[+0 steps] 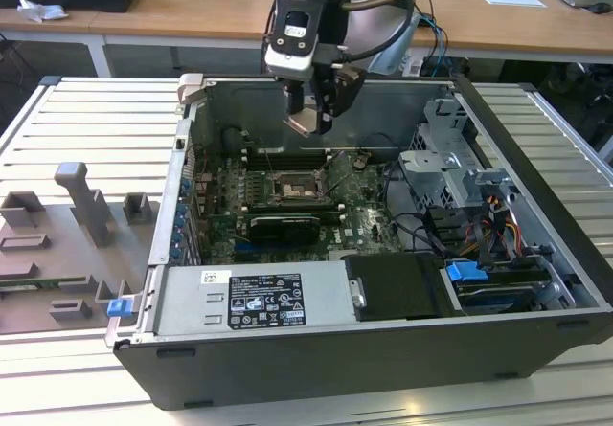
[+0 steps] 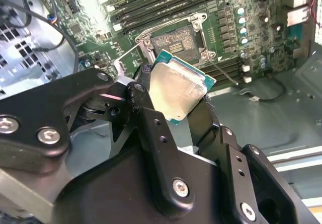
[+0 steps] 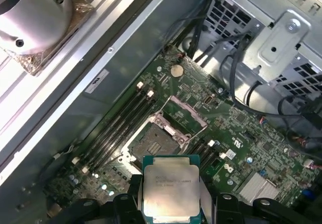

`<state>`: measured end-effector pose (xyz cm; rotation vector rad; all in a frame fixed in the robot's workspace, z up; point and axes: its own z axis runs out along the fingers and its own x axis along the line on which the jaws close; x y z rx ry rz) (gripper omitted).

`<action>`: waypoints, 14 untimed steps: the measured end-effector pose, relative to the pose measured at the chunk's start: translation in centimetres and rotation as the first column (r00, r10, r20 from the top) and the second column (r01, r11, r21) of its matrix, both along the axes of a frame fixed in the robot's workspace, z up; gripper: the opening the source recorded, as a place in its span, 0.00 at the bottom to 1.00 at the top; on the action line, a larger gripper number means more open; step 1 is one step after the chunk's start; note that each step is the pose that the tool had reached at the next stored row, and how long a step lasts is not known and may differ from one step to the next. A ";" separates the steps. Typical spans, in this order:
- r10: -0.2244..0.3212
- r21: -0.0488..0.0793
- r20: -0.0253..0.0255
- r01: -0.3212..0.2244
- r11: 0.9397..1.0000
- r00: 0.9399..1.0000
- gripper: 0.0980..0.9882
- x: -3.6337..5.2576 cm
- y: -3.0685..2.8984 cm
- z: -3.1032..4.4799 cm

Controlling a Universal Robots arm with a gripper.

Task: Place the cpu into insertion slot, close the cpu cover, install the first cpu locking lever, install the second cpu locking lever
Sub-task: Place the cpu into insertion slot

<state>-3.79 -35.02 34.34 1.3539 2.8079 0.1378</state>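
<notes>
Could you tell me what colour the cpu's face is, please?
Pale silver-beige, green-edged; the cpu shows best in the second wrist view.

A ribbed pale metal table point(image 1: 86, 120) bears the open computer case point(image 1: 383, 359) and, seemingly, grey plastic fixtures point(image 1: 81, 206).

The cpu point(image 3: 171, 189) showed a pale, matt metal face edged in green laminate; the gripper point(image 1: 316, 115) was matt black. The insertion slot point(image 3: 160, 137) had a silver metal frame; the circuit board point(image 3: 246, 133) was glossy green, the case point(image 1: 278, 96) dull grey sheet metal.
</notes>
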 end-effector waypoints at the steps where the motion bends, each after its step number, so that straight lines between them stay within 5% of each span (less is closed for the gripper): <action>1: -0.014 0.000 0.000 0.014 1.000 1.000 0.50 0.00 0.00 -0.02; 7: -0.095 0.000 0.000 0.095 0.995 0.995 0.50 0.00 0.00 -0.31; 14: -0.100 -0.001 0.000 0.100 0.995 0.995 0.50 0.00 0.00 -0.83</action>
